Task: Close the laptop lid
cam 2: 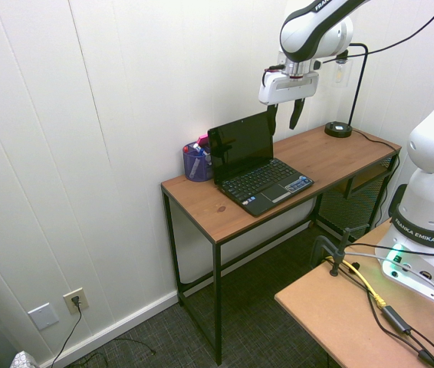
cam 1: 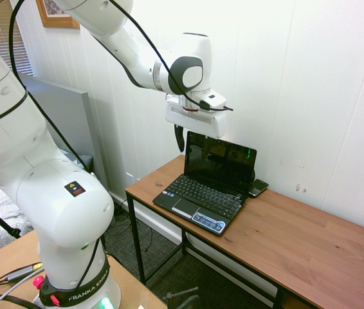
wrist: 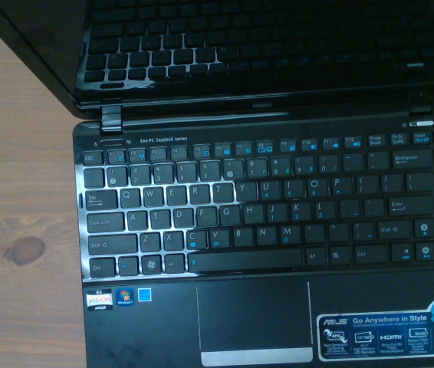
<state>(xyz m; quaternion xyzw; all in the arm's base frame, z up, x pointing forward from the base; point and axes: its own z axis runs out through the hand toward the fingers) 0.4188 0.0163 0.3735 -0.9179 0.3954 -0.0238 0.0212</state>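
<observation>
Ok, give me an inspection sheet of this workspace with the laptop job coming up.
Surface: wooden table, black metal legs, against a white panelled wall.
Job's things: laptop lid up, screen dark, keyboard exposed.
Clutter: black phone beside the laptop; blue pen cup on its other side; round black object at the table's end.
End effector: end effector open, pointing down, above the lid's top edge, holding nothing.
Cables: one runs from the round object to the table's edge.
Surroundings: wall outlet low down, cord plugged in.
</observation>
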